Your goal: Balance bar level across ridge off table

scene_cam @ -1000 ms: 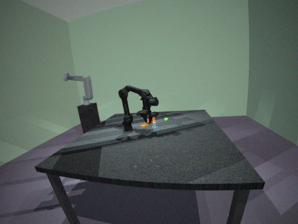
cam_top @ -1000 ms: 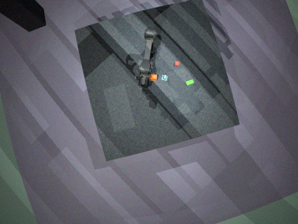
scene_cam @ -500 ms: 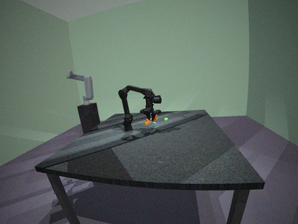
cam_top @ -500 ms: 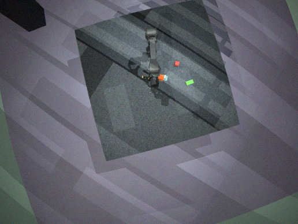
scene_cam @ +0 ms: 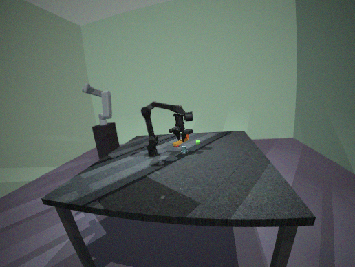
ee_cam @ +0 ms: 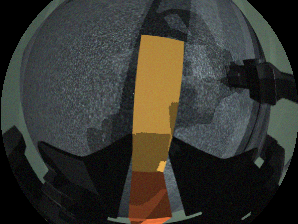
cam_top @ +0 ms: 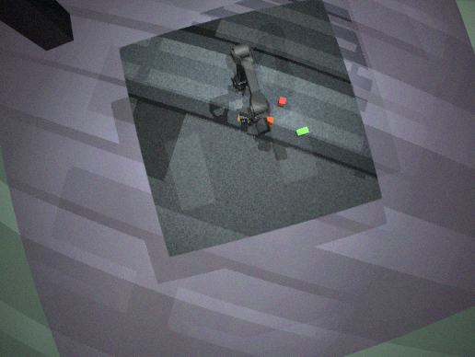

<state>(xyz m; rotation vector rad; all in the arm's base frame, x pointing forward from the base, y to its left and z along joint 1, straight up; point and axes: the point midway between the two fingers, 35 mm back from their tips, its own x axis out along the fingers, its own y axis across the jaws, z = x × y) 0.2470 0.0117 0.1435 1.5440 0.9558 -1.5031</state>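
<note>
The gripper is clamped on the orange bar, holding it tilted above the table, just behind the small ridge. A green block lies to the right.

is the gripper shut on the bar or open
Shut on the orange bar: in the wrist view the bar runs out from between the gripper fingers, lifted above the table.
</note>
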